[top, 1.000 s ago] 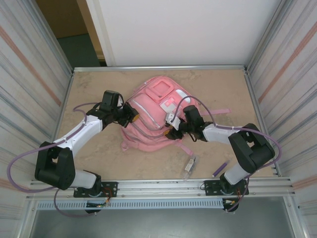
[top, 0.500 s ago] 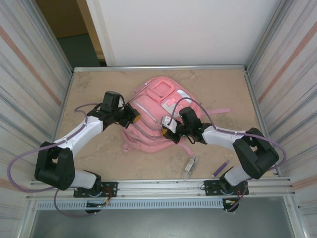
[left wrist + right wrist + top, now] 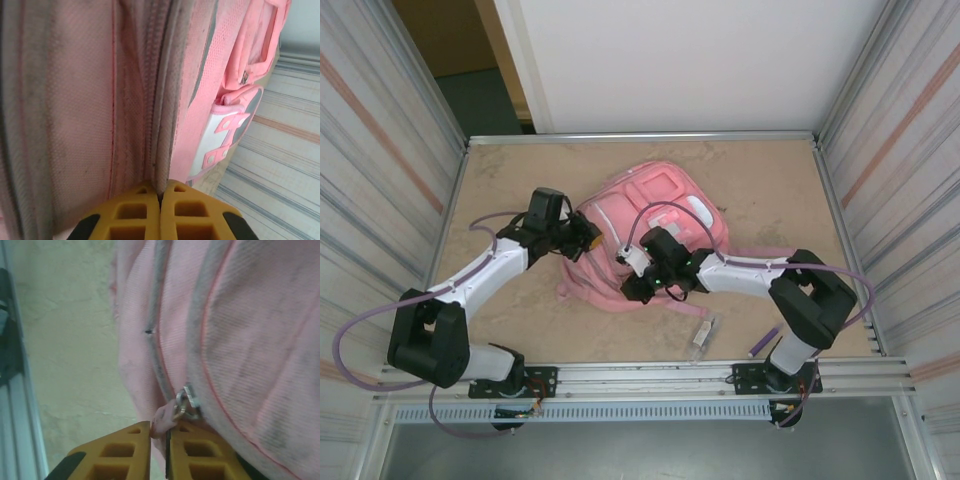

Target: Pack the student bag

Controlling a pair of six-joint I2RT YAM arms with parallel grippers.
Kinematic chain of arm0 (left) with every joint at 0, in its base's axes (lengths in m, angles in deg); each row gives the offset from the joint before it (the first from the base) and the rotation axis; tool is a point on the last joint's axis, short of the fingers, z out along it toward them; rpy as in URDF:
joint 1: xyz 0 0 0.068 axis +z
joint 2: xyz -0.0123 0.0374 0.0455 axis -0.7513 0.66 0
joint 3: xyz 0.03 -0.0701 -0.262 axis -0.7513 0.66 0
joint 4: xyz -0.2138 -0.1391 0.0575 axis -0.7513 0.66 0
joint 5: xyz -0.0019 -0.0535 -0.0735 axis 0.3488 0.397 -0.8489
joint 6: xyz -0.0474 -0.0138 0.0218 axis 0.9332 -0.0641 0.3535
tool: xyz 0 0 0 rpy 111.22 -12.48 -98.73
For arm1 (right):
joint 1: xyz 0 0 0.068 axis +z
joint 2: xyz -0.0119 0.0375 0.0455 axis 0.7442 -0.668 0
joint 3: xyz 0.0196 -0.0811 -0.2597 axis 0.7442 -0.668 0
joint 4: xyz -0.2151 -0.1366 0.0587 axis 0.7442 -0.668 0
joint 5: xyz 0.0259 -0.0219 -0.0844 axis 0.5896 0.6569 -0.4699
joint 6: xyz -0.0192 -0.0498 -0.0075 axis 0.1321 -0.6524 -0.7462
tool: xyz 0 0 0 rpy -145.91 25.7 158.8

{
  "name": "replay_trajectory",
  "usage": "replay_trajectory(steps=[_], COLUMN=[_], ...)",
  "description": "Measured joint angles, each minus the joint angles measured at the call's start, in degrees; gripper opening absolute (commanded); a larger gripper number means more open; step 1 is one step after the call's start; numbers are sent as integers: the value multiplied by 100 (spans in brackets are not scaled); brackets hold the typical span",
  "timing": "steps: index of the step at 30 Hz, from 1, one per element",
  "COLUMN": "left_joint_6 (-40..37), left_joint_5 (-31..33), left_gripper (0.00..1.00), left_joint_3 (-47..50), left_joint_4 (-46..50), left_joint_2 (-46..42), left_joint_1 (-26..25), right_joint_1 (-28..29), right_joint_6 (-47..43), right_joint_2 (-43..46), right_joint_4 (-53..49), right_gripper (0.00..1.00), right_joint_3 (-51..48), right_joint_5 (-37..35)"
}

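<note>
Pink fabric is most of what my left wrist sees. The bag (image 3: pixel 75 90) lies right against my left claw (image 3: pixel 160 196), whose yellow pads are pressed together on a grey-edged zip ridge. That ridge runs down the cloth and ends between the pads. To the right of it, on the bag's front, sits a white-grey patch (image 3: pixel 225 132) with pink tabs.

From above, the bag (image 3: pixel 650 215) lies on the table (image 3: pixel 510 170), about the middle of it. My left claw (image 3: pixel 590 238) is at the bag's left edge, touching it. My right claw (image 3: pixel 632 288) is at the bag's near edge, reaching in from the bag's right side, with the forearm crossing the bag's near right part.

At my right wrist, the bag (image 3: pixel 240 330) takes up the right and upper part of the picture, with bare table (image 3: pixel 65 330) to its left. My right claw (image 3: pixel 167 440) is almost closed and pinches a zip pull (image 3: pixel 165 421). It is a small pink tab hung from a metal ring (image 3: pixel 184 401) at the end of a grey zip line. The tab goes down into the narrow slot between the pads.

On the near side of the bag, off its right corner, a small clear thing (image 3: pixel 701 338) lies on the table, apart from the bag. I cannot tell what it is. A purple pen (image 3: pixel 763 342) lies further right, well apart from the bag.
</note>
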Motion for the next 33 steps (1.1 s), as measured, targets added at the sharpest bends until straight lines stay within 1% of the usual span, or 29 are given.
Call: replay_trajectory(steps=[1, 3, 4, 6, 10, 13, 16, 19, 20, 21, 23, 26, 29, 31, 33], left_joint_6=[-61, -232, -372, -656, -1351, -1777, -2076, -2229, -2264, -2308, -2396, -2520, -2608, -2612, -2610], left_joint_5=[-9, -63, -140, -225, -330, -328, -302, -260, -232, -188, -90, 72, 417, 664, 870], left_gripper=[11, 27, 31, 33, 35, 37, 40, 43, 45, 47, 49, 53, 54, 54, 54], left_joint_3=[2, 2, 2, -2, -2, 0, 39, 166, 225, 286, 385, 424, 367, 258, 157], left_joint_4=[2, 15, 44, 149, 577, 920, 1189, 1397, 1423, 1460, 1513, 1517, 1526, 1521, 1508], left_joint_2=[2, 9, 11, 11, -9, -164, -520, -872, -946, -999, -1025, -964, -802, -581, -341], left_joint_1=[-13, -46, -79, -131, -166, -166, -166, -232, -302, -422, -772, -1471, -2142, -2409, -2498], right_joint_1=[15, 33, 26, 11, -101, -437, -763, -837, -837, -837, -837, -863, -914, -925, -962], right_joint_6=[0, -166, -354, -870, -2321, -3110, -3834, -4483, -4645, -4830, -5075, -5305, -5477, -5589, -5611], right_joint_2=[22, 157, 310, 704, 1886, 2446, 2581, 2378, 2280, 2166, 1958, 1718, 1495, 1279, 1108], right_joint_4=[39, 15, -35, -225, -710, -756, -638, -651, -649, -643, -586, -361, -63, 111, 317], right_gripper=[23, 25, 26, 28, 32, 34, 37, 39, 43, 46, 47, 48, 47, 46, 46], right_joint_3=[-35, -122, -181, -284, -549, -629, -774, -826, -824, -824, -824, -828, -839, -839, -872], right_joint_5=[83, 173, 205, 267, 723, 927, 693, 304, 199, 98, -116, -411, -660, -835, -922])
